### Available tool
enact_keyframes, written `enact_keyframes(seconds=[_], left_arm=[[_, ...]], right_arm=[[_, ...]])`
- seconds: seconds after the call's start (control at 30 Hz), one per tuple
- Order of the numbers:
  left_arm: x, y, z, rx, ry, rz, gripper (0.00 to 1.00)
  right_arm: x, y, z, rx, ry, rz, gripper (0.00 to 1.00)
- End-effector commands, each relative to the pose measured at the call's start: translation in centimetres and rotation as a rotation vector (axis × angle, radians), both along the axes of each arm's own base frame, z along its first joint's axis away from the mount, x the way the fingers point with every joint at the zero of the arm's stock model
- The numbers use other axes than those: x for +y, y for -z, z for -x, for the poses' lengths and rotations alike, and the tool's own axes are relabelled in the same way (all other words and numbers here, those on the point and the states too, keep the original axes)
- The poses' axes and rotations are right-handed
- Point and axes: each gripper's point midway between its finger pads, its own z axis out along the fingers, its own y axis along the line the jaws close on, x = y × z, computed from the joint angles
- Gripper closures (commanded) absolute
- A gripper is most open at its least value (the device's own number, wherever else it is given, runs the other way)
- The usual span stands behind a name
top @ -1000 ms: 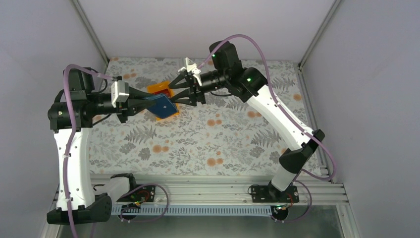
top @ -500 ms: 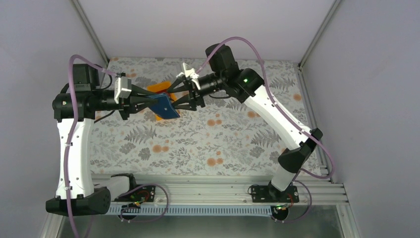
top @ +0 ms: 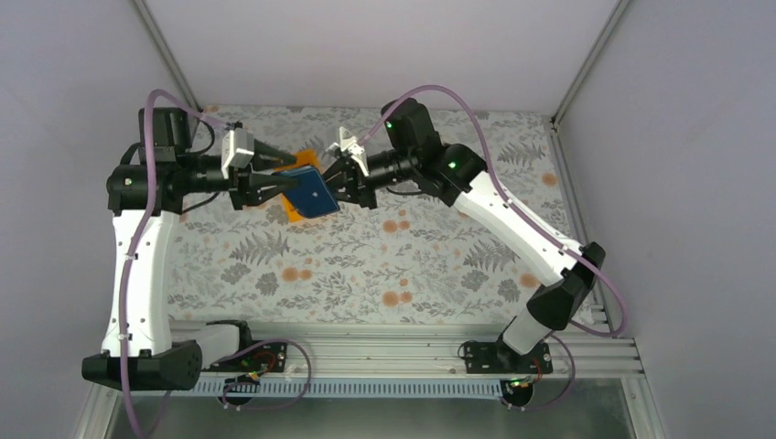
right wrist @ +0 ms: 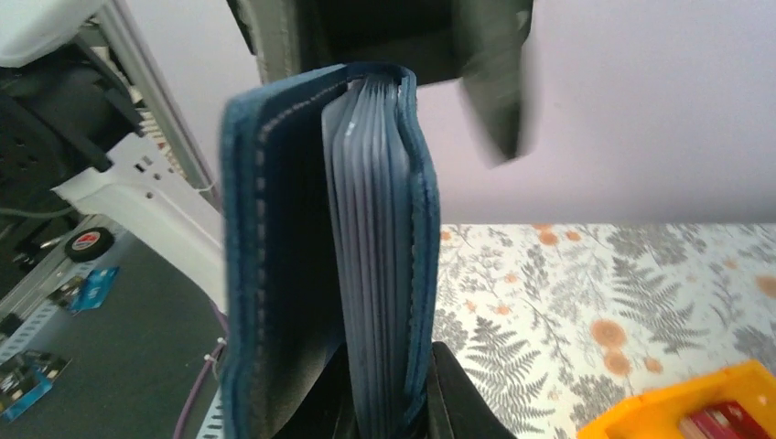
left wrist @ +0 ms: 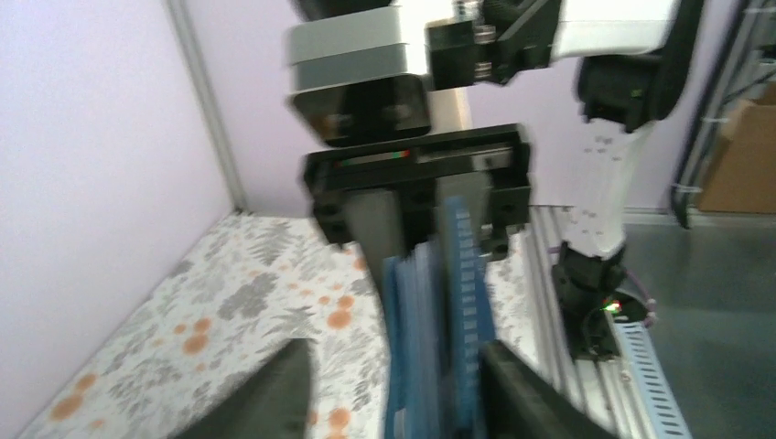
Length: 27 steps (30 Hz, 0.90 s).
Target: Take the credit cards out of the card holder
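The blue card holder [top: 311, 193] hangs in the air between both arms, over the back left of the table. My right gripper [right wrist: 395, 368] is shut on one half of the card holder [right wrist: 380, 229], clamping a stack of inner pockets and one cover. The other cover flares away to the left. My left gripper [left wrist: 393, 358] stands open around the card holder's [left wrist: 430, 329] opposite edge, with a gap at one finger [left wrist: 274, 393]. No card shows in the pockets. A red credit card [right wrist: 721, 424] lies in the orange tray [right wrist: 677, 402].
The orange tray [top: 291, 212] sits on the floral tablecloth partly under the held wallet. Grey walls close in the back and both sides. A metal rail with both arm bases [top: 366, 352] runs along the near edge.
The right gripper has gone from wide open to shut on the card holder. The left gripper's jaws have loosened, and its arm has moved only a little. The wallet has shifted slightly.
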Motion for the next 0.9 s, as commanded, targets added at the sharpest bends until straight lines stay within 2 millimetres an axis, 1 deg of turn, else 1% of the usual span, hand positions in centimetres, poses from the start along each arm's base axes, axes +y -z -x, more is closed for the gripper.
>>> enact_keyframes(seconds=[0.0,0.03,0.07,0.17,0.2,0.27,0.33,0.4,0.47,0.5,0.57,0.7,0.77,0.87], left_arm=[[0.9,-0.5,-4.2,-0.018,-0.172,-0.056,0.14],[1.4,-0.7,-5.3,-0.015,-0.235,-0.067,0.02],[1.8,-0.8,-6.3,0.002,-0.300,-0.076,0.00],[3.4,-0.3,-9.1,0.047,-0.480,-0.098,0.00],[3.9,0.1,-9.9,0.073,-0.526,-0.099,0.00],[4.1,1.0,-10.6,0.125,-0.564,-0.103,0.00],[3.8,1.7,-10.7,0.179,-0.559,-0.088,0.00],[3.3,2.2,-10.7,0.225,-0.553,-0.071,0.00],[2.9,2.7,-10.8,0.267,-0.551,-0.056,0.00],[2.8,3.1,-11.1,0.288,-0.560,-0.049,0.00],[2.5,3.5,-11.8,0.330,-0.576,-0.032,0.00],[2.0,3.1,-12.7,0.373,-0.580,-0.003,0.00],[1.8,3.2,-13.3,0.386,-0.590,0.001,0.00],[1.8,3.9,-14.2,0.399,-0.616,-0.018,0.00]], right_arm=[[-0.8,-2.7,-1.7,0.078,0.219,-0.045,0.96],[-0.8,-2.7,-2.9,0.105,0.297,-0.038,0.96],[-0.9,-2.4,-4.5,0.139,0.398,-0.025,0.96],[-2.2,-0.8,-9.4,0.222,0.734,0.021,0.96],[-2.6,-0.4,-10.5,0.235,0.827,0.029,0.96],[-3.1,0.2,-11.9,0.214,0.950,0.035,0.96],[-3.3,0.6,-12.9,0.192,1.036,0.034,0.96],[-3.3,0.7,-13.2,0.174,1.086,0.027,0.96],[-3.2,0.1,-13.1,0.161,1.106,0.007,0.96],[-2.3,1.4,-13.5,0.158,1.112,0.032,0.96],[-1.2,1.9,-13.1,0.152,1.105,0.046,0.96],[0.8,2.9,-12.4,0.131,1.091,0.069,0.96],[1.4,3.2,-12.3,0.126,1.077,0.086,0.96],[2.0,2.6,-11.9,0.122,1.054,0.076,0.96]])
